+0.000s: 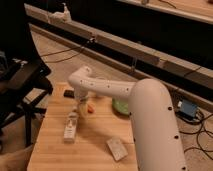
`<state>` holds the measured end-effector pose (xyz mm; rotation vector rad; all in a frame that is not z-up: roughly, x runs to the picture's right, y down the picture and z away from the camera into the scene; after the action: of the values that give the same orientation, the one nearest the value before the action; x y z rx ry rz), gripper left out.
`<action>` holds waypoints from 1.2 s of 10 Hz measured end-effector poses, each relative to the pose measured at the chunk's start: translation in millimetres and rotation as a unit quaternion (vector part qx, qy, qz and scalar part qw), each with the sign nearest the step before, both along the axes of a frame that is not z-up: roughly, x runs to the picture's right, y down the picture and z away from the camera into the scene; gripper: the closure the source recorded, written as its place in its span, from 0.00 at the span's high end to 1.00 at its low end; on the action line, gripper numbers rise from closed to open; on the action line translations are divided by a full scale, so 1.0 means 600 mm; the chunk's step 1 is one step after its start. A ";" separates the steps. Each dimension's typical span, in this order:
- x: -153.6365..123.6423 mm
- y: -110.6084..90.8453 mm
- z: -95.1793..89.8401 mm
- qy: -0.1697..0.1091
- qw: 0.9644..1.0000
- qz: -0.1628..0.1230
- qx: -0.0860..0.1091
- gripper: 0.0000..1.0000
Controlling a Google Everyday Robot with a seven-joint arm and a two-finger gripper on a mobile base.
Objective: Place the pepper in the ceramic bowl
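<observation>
The small orange-red pepper (90, 108) lies on the wooden table (95, 140) near its middle. My gripper (82, 103) hangs at the end of the white arm, just left of the pepper and close above the table. The green ceramic bowl (119, 106) sits to the right of the pepper. Only its left part shows, because my arm's thick white segment covers the rest.
A flat black rectangular object (68, 93) lies at the table's far left edge. A small pale bottle-like item (70, 126) lies left of centre, and a white packet (117, 148) lies near the front. A black chair (20, 82) stands left of the table. Cables run on the floor at right.
</observation>
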<state>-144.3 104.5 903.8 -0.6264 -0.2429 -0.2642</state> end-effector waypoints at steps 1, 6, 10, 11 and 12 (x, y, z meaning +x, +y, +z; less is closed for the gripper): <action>-0.007 -0.010 0.009 -0.010 1.000 -0.005 0.015 0.80; 0.021 -0.040 0.053 -0.006 0.998 -0.010 0.057 0.80; 0.063 -0.040 0.079 0.026 0.998 0.013 0.049 0.80; 0.071 -0.037 0.084 0.032 0.998 0.018 0.045 0.79; 0.079 -0.032 0.089 0.038 0.998 0.018 0.040 0.72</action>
<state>-96.8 85.4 957.4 -0.5504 -0.1702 -0.2145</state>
